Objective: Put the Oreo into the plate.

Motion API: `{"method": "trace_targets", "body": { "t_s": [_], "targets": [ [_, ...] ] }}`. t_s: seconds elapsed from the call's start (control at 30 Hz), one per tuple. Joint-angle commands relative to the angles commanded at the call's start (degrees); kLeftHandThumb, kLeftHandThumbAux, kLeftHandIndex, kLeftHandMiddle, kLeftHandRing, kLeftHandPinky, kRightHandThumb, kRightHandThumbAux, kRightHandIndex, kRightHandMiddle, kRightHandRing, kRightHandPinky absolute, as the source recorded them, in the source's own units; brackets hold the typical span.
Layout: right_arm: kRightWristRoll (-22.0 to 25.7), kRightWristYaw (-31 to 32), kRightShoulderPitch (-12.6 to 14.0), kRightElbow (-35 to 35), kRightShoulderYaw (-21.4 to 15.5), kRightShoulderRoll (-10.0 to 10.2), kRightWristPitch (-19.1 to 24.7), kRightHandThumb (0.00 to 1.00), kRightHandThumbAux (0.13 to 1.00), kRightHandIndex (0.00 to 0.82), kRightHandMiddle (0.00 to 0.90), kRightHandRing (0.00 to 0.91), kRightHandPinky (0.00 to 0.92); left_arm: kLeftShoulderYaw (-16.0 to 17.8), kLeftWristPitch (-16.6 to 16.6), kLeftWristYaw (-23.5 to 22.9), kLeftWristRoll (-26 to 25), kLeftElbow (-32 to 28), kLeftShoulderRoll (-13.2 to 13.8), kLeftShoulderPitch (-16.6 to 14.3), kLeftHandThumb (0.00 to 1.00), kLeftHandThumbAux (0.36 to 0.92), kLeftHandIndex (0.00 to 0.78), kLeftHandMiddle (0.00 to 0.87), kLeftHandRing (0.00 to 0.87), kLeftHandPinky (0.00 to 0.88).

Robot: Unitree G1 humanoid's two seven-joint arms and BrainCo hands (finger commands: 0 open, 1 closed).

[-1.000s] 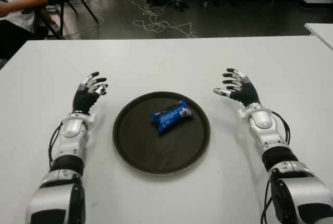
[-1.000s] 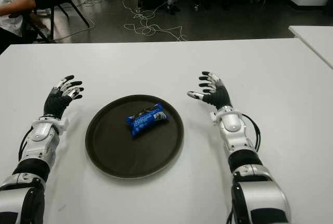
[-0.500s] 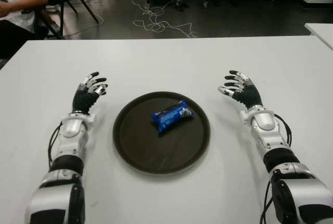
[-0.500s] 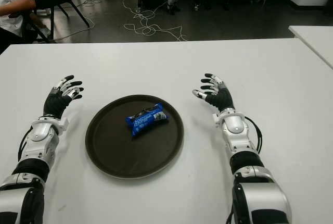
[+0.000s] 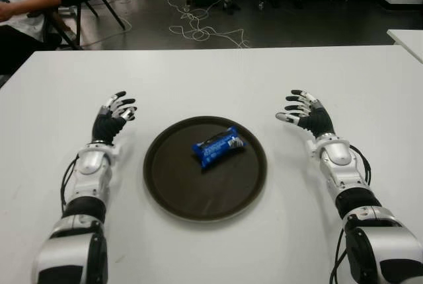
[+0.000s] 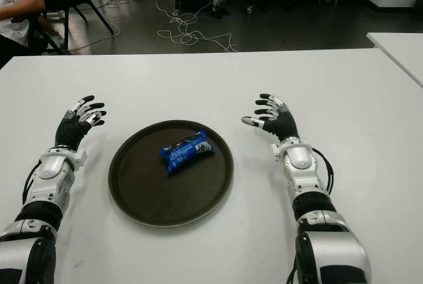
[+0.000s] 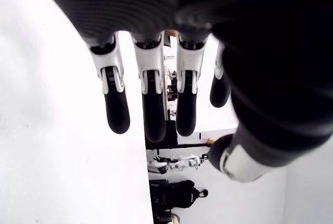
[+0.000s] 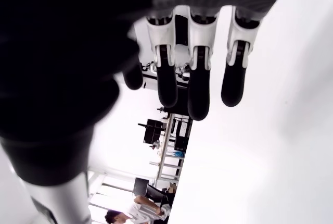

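Oreo pack lies in plate, far half. Left hand left of plate, right hand right; fingers spread, holding nothing. Task looks done.

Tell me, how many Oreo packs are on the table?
1. The Oreo lies in the plate, between the left hand and the right hand, both open. No others show on the table.

Glossy blue plastic Oreo wrapper on matt dark plate.
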Motion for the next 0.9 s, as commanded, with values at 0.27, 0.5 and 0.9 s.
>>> {"method": "trace_targets", "body": {
  "t_s": [0.27,0.5,0.9],
  "targets": [
    [0.2,0.8,0.1,0.0,-0.2,-0.1,-0.4,0.000,0.817,0.242,0.334,0.358,0.369,0.0,-0.2,0.3,-0.1,-0.1,-0.3,0.1,0.294,0.745,0.192,0.285,0.280,0.305],
    [0.3,1.8,0.0,0.2,-0.3,-0.1,-0.7,0.000,0.787,0.240,0.332,0.367,0.383,0.0,0.0,0.3,-0.2,-0.2,-0.5,0.0,0.283,0.737,0.187,0.280,0.278,0.296],
    [-1.9,0.2,-0.2,2.1,0.7,-0.4,-3.2,0.000,0.777,0.259,0.346,0.384,0.394,-0.4,0.4,0.2,0.1,-0.5,-0.2,0.1,0.273,0.747,0.178,0.272,0.268,0.289]
  ]
}}
